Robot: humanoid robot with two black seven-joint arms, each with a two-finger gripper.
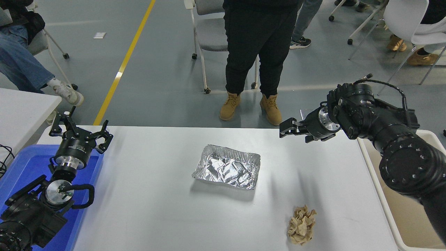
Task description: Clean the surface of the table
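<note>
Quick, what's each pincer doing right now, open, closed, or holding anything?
Left pincer: open, empty, parked over the blue bin.
Right pincer: empty; open or closed cannot be told.

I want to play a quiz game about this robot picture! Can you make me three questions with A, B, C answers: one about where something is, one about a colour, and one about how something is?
1. Where is the crumpled paper ball?
A. Inside the foil tray
B. On the table, nearer the camera than the foil tray and to its right
C. In the blue bin

2. What colour is the bin under the left arm?
A. Blue
B. Red
C. Green

3. How is the left gripper?
A. Shut on the paper ball
B. Open, holding nothing
C. Shut on the foil tray

Answers:
1. B: the ball lies on the white table, apart from the foil tray.
2. A: the bin at the table's left end is bright blue.
3. B: its fingers are spread apart, with nothing between them.
</note>
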